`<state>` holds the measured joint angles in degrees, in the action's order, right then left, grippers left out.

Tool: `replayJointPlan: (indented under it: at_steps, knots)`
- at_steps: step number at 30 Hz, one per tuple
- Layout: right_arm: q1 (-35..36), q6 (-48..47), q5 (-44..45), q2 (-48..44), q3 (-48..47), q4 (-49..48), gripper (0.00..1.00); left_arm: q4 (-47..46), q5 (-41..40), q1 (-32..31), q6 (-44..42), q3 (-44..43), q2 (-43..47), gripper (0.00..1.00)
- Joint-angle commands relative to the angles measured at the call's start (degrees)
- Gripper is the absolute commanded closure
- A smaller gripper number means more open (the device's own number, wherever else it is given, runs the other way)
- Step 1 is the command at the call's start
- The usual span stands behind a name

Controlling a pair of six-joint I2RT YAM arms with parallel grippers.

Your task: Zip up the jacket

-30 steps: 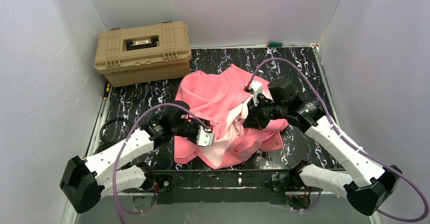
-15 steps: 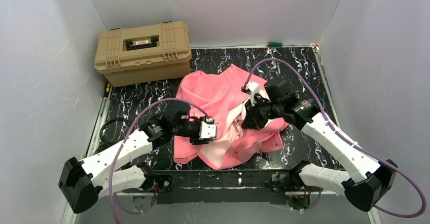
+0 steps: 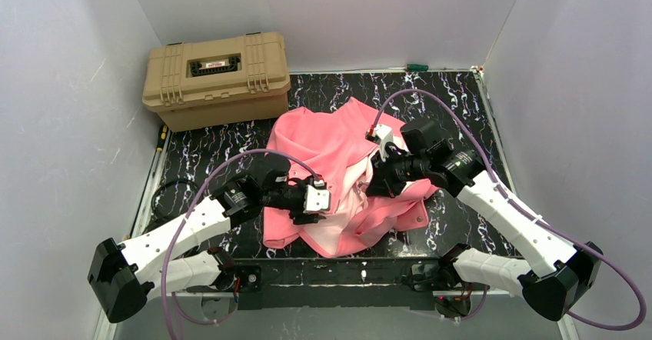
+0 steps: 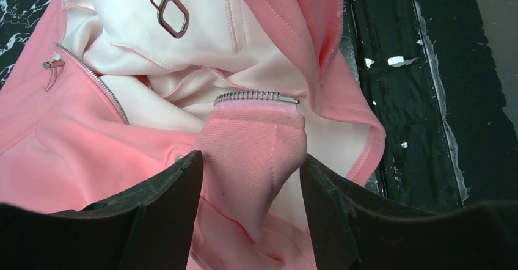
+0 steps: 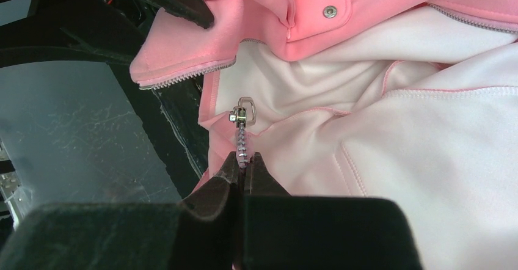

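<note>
While the left gripper [image 4: 250,159], the nearer arm, straddles the hem corner [image 4: 250,138] of the jacket [image 3: 330,155] with jaws apart, its zipper end [image 4: 256,96] lies crosswise, short of the slider [image 5: 244,114]. The right gripper [image 5: 243,159] is clamped on the teeth [image 5: 243,142] below the slider. The jacket's heaped just before the tan case [image 3: 217,78].

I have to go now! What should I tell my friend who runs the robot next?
Left pincer: jaws apart around the jacket hem corner; grip unclear.
Right pincer: shut on the zipper teeth just below the slider.
Jacket lies crumpled and open.
Done: nothing zipped, halves apart.
To do: feed the free zipper end into the slider, then pull it up.
</note>
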<state>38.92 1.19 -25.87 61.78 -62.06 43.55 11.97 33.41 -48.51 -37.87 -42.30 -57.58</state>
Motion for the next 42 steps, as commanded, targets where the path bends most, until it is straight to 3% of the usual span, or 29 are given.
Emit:
replayJointPlan:
  at_steps: [1, 8, 16, 19, 21, 24, 27, 29, 31, 33, 37, 42]
  knots:
    - [0.28, -0.72, -1.03, -0.26, -2.36, -0.32, 0.99, -0.45, 0.68, -0.56, 0.38, -1.11, 1.09, 0.44]
    - [0.26, -0.75, -1.29, 0.01, -2.11, -0.47, 0.99, -0.45, 0.39, -1.78, 2.84, -3.40, 0.86, 0.49]
    - [0.28, -0.83, -1.72, 0.26, -2.40, -0.36, 0.99, -0.23, -2.25, -2.76, -0.46, -3.13, 0.80, 0.79]
    - [0.21, -0.92, -1.77, 0.40, -2.85, -0.48, 0.99, 1.02, -3.32, -2.77, -4.02, -2.25, 0.97, 1.00]
    - [0.28, -0.97, -2.11, 0.41, -3.04, -1.12, 0.99, 1.34, -4.82, -2.81, -7.18, -1.80, 1.25, 1.00]
    - [0.21, -0.37, -2.55, 0.19, -3.79, -2.71, 0.99, -1.63, -10.49, -2.75, -17.75, -0.87, 1.74, 1.00]
    - [0.22, 0.06, -3.16, 0.76, -6.03, -4.30, 0.99, -14.81, -17.68, -2.15, -36.29, 2.08, 0.99, 1.00]
    - [0.17, -0.01, -3.57, 1.60, -8.29, -4.84, 0.99, -24.95, -13.37, 1.79, -54.12, 3.00, -1.43, 1.00]
    - [0.07, -0.29, -4.32, 2.37, -10.48, -5.16, 0.99, -32.10, -5.51, 7.80, -66.29, -0.59, -5.50, 1.00]
    - [-0.03, -0.22, -5.38, 2.74, -12.11, -5.56, 0.99, -36.97, -3.44, 10.27, -75.46, -6.86, -10.41, 1.00]
    - [-0.28, 1.04, -11.49, 1.74, -12.09, -9.23, 0.99, -41.25, 5.77, 12.27, -87.62, -13.45, -14.55, 1.00]
    - [-0.54, 3.05, -14.32, 0.31, -8.88, -14.53, 0.99, -42.82, 12.77, 12.30, -94.55, -11.91, -14.27, 1.00]
